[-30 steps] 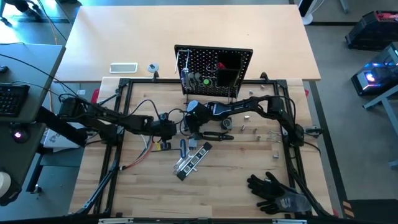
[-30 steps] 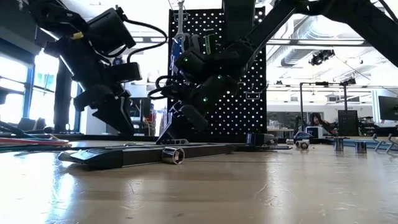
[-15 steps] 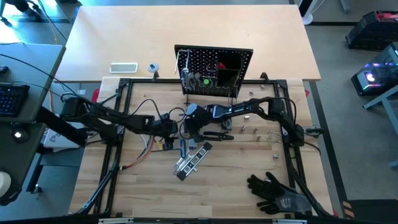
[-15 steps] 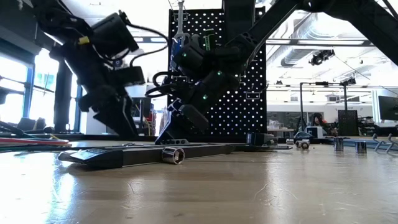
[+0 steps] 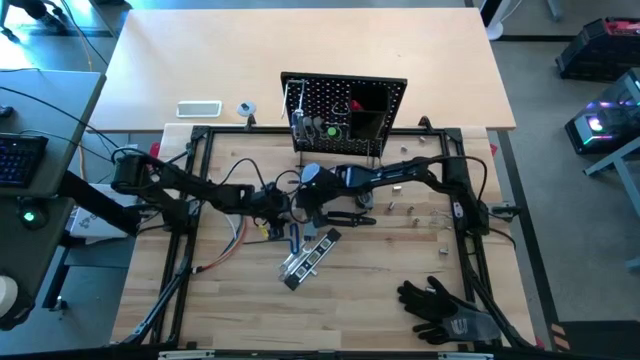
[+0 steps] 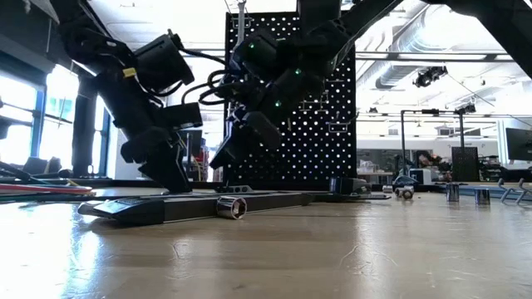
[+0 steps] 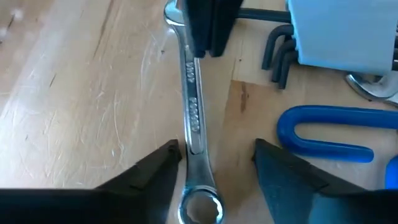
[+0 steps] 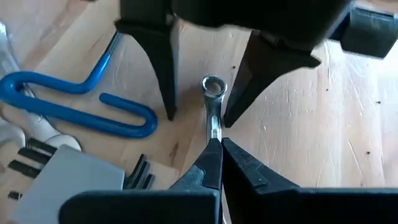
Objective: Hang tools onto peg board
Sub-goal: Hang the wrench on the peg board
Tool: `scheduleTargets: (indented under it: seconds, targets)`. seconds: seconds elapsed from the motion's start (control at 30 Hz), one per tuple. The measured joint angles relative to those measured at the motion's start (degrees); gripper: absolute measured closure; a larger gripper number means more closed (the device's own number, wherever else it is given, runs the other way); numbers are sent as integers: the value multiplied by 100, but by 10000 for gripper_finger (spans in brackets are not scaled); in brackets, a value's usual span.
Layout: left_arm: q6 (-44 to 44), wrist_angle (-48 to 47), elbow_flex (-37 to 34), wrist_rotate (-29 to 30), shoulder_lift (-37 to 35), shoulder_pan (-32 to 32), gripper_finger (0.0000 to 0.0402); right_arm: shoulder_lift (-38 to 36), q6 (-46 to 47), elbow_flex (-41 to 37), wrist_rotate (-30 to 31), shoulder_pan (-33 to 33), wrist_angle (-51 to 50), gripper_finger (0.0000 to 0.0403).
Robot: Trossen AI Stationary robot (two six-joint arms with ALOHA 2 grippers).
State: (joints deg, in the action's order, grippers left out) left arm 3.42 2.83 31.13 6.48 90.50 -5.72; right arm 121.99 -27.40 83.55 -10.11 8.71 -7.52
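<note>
From overhead we look down on the whole worktop (image 5: 400, 300). From its surface we look level across toward the peg board (image 6: 324, 100). Both wrist cameras sit close above one silver wrench (image 7: 194, 118), seen from opposite ends, which they share.

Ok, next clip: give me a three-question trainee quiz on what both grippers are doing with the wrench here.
1. True or false: the right gripper is shut on one end of the silver wrench.
2. The left gripper is: A) clamped on the blue hook-shaped tool; B) open, one finger on each side of the wrench's ring end; C) parked away from the tools.
3. What are the black hex keys tucked under, in the left wrist view?

Key: 1 false. 2 B. 3 The light blue-grey holder.
</note>
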Motion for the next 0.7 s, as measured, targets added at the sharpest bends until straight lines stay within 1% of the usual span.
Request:
scheduleTargets:
  seconds: [0.07, 0.13, 0.2, 0.23, 0.27, 0.57, 0.63, 0.7]
  targets:
    - [-82, -57, -2, -29, 2, -54, 248, -34, 29, 2, -12, 2, -174, 403]
    - [-189, -150, -2, 30, 12, -82, 296, -39, 35, 7, -26, 18, -339, 402]
    - [-349, -176, -6, 78, 12, -96, 352, -39, 33, 7, -33, 28, -550, 402]
    - [-416, -201, 0, 79, 9, -95, 372, -39, 33, 7, -33, 28, -638, 402]
    - [-464, -197, 0, 93, 9, -93, 379, -39, 33, 7, -33, 28, -685, 402]
    - [-678, -275, 121, 272, 15, -35, 384, -39, 18, 7, -33, 27, -839, 399]
    - [-752, -326, 220, 339, -15, -7, 398, -39, 11, 7, -33, 13, -825, 385]
    - [-825, -408, 311, 314, -47, 17, 399, -39, 11, 7, -33, 4, -797, 358]
